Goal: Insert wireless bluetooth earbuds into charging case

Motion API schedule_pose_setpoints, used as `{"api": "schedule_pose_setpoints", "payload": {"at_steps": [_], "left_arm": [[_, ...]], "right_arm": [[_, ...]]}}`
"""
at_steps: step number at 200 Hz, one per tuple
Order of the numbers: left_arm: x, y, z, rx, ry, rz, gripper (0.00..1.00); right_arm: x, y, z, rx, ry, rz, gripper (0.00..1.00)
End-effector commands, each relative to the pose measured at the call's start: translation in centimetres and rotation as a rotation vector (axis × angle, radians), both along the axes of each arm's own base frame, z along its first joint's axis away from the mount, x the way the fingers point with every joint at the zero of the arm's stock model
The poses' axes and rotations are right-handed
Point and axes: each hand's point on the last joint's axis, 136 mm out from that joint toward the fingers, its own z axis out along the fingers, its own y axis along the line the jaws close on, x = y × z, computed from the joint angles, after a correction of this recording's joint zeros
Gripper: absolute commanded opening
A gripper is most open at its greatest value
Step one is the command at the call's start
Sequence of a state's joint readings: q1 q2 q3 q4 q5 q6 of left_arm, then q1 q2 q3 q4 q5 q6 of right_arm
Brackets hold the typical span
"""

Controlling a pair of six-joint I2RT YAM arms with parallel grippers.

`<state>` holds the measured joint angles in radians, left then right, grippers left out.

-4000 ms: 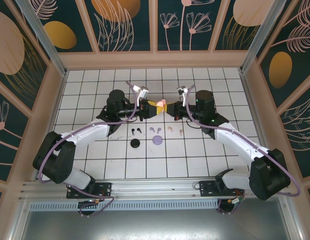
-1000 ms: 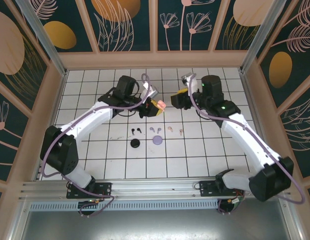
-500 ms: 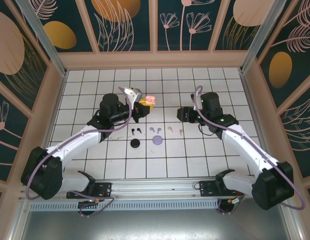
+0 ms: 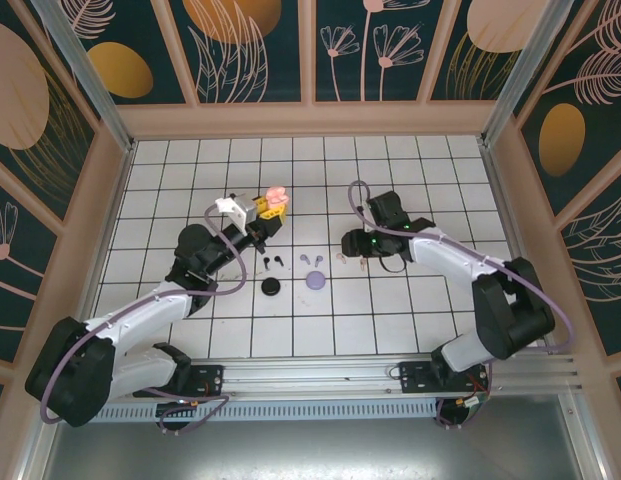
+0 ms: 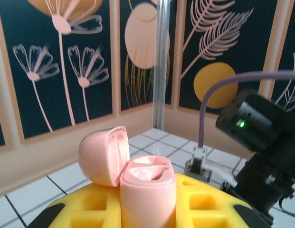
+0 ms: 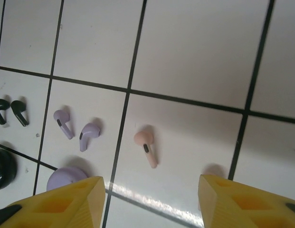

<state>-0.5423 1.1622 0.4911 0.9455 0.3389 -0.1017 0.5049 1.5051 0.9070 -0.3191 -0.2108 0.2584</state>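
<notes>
Top external view: the left claw is up over the upper-middle of the tiled tabletop, clenched on the pink case, whose lid is flipped open. The right claw sits low at centre-right, just beside the pale pink earbuds.

The earbuds lie in a loose row across the frame centre, all on the tiles. From left to right they are the black earbuds, the lilac earbuds, then the pale pink ones. Just below the row are the black case and the lilac case, both round and lying flat.

Left wrist view: the pink case body stands upright, clamped between the yellow fingers. Its hinged lid leans off to the left, with the inner recess showing. The right arm's dark wrist is at the right edge, with a green light on it.

Right wrist view: the right claw is released — its yellow fingers are spread to the bottom corners. One pale pink earbud lies on the tile just above the gap, apart from both fingers. The lilac pair is at left, the black pair at the far left edge, and the lilac case is partly behind the left finger.
</notes>
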Motion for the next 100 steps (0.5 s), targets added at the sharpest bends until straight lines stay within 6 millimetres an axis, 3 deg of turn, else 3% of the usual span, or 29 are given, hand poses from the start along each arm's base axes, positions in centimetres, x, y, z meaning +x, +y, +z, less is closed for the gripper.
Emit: {"api": "schedule_pose_setpoints", "payload": {"at_steps": [1, 40, 100], "left_arm": [[-1.2, 0.9, 3.1, -0.085, -0.131, 0.006, 0.0], [-2.7, 0.4, 3.0, -0.092, -0.169, -0.072, 0.0], [-3.2, 0.4, 3.1, -0.102, -0.168, -0.089, 0.0]], "right_arm": [[0.9, 1.2, 0.1, -0.064, -0.032, 0.078, 0.54], [1.5, 2.2, -1.9, -0.148, -0.006, 0.124, 0.52], [1.0, 3.2, -4.2, -0.245, 0.029, 0.191, 0.48]]}}
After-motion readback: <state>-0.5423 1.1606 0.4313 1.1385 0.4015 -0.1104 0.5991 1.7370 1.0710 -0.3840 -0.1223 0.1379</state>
